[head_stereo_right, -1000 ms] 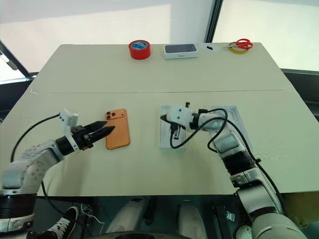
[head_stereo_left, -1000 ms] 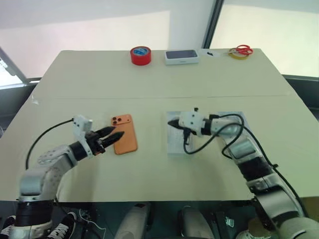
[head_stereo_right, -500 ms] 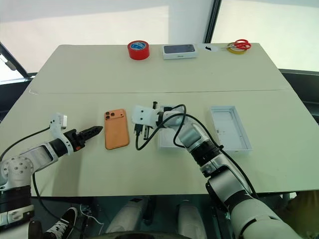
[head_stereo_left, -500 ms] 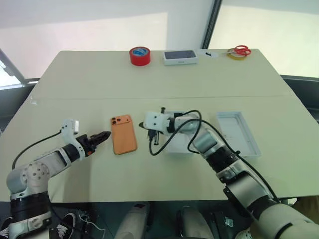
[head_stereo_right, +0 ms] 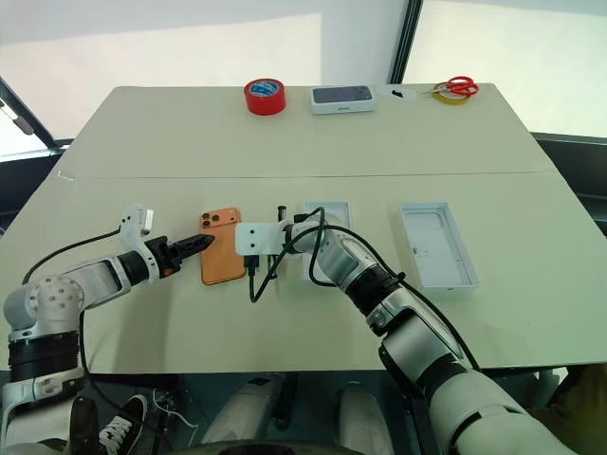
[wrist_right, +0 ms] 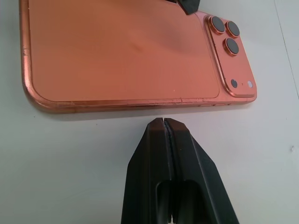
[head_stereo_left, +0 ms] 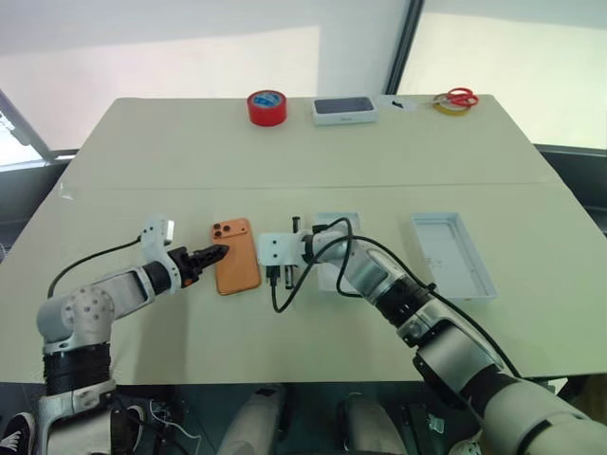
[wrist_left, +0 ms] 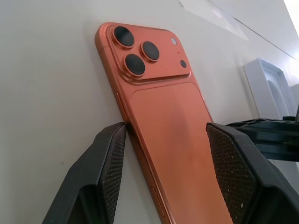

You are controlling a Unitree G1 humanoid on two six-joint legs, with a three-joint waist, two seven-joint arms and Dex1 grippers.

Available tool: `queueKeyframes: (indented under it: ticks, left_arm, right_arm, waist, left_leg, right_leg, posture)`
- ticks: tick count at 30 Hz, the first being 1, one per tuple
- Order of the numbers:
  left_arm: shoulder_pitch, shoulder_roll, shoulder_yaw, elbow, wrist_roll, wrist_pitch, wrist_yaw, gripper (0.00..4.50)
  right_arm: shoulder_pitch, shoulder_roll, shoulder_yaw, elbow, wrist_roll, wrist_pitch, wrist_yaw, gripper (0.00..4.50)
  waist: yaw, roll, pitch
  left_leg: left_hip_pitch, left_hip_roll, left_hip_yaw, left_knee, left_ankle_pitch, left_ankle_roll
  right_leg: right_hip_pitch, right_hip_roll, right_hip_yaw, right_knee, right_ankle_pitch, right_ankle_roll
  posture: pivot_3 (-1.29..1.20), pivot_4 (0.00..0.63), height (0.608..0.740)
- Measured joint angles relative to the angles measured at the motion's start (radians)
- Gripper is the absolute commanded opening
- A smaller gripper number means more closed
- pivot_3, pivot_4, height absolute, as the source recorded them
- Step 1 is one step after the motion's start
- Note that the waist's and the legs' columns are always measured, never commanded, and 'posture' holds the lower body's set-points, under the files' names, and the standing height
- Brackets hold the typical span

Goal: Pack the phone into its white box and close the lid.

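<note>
Right hand (wrist_right: 164, 122) has swung across from the white box (head_stereo_left: 334, 248) to the phone's (head_stereo_left: 236, 257) edge, clenched. Left hand (wrist_left: 166, 154), released, straddles the phone, which lies mid-bench (head_stereo_left: 190, 152).

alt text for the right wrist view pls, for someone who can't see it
An orange phone lies flat, back up, on a pale table, its dark camera lenses clustered at one corner. The right gripper, its two black fingers pressed shut, points at the phone's long edge with a small gap between them. A black fingertip of the left gripper pokes in past the phone's far edge.
</note>
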Motion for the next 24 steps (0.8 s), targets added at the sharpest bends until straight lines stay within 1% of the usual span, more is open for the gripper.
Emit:
queueKeyframes:
  ticks: [8, 12, 15, 18, 19, 20, 24]
  left_arm:
    - [-0.067, -0.068, 0.017, 0.063, -0.025, 0.089, -0.022, 2.88]
    - [-0.081, -0.059, 0.013, 0.093, -0.025, 0.098, -0.052, 2.88]
    - [-0.082, -0.044, 0.014, 0.116, -0.025, 0.102, -0.072, 2.04]
    - [-0.077, -0.04, 0.019, 0.142, -0.03, 0.111, -0.082, 0.56]
    - [-0.081, -0.047, 0.032, 0.138, -0.06, 0.124, -0.104, 0.11]
    - [-0.084, -0.044, 0.033, 0.13, -0.066, 0.132, -0.106, 0.05]
    - [-0.073, -0.063, 0.092, 0.158, -0.092, 0.165, -0.086, 0.05]
  right_arm:
    - [0.002, -0.001, -0.005, -0.006, -0.001, 0.016, 0.007, 0.03]
    - [0.005, -0.002, -0.005, -0.011, -0.001, 0.022, 0.006, 0.03]
    - [0.007, -0.002, -0.005, -0.013, -0.001, 0.022, 0.006, 0.0]
    - [0.009, -0.002, -0.005, -0.017, -0.002, 0.023, 0.005, 0.0]
    - [0.01, -0.002, -0.005, -0.018, -0.003, 0.023, 0.005, 0.0]
    - [0.01, -0.002, -0.005, -0.018, -0.004, 0.023, 0.005, 0.0]
    - [0.014, -0.001, -0.006, -0.022, -0.001, 0.023, 0.001, 0.0]
  waist:
    - [0.002, 0.0, -0.001]
    - [-0.003, 0.0, -0.001]
    - [-0.006, 0.0, -0.001]
    - [-0.006, 0.0, -0.001]
    - [-0.005, 0.0, -0.002]
    - [-0.006, 0.0, -0.002]
    - [-0.01, 0.0, -0.002]
  left_leg:
    - [0.0, 0.0, 0.0, 0.0, 0.0, 0.0]
    - [0.0, 0.0, -0.001, 0.0, 0.0, 0.0]
    - [0.0, 0.0, 0.0, 0.0, 0.0, 0.0]
    - [0.0, 0.0, -0.001, 0.0, 0.0, 0.0]
    - [0.0, 0.0, -0.001, 0.0, 0.0, 0.0]
    - [0.0, 0.0, -0.001, 0.0, 0.0, 0.0]
    - [0.0, 0.0, -0.001, -0.001, 0.0, 0.0]
  right_leg:
    - [0.001, 0.0, 0.0, 0.0, 0.0, 0.0]
    - [0.0, 0.0, 0.0, 0.0, 0.0, 0.0]
    - [0.0, 0.0, 0.0, 0.0, 0.0, 0.0]
    - [0.0, 0.0, 0.0, 0.0, 0.0, 0.0]
    - [0.0, 0.0, 0.0, 0.0, 0.0, 0.0]
    - [0.0, 0.0, 0.0, 0.0, 0.0, 0.0]
    - [0.0, 0.0, 0.0, 0.0, 0.0, 0.0]
  posture:
    - [0.0, 0.15, 0.736]
    - [0.0, 0.15, 0.736]
    - [0.0, 0.15, 0.736]
    - [0.0, 0.15, 0.736]
    - [0.0, 0.15, 0.736]
    - [0.0, 0.15, 0.736]
    - [0.0, 0.15, 0.736]
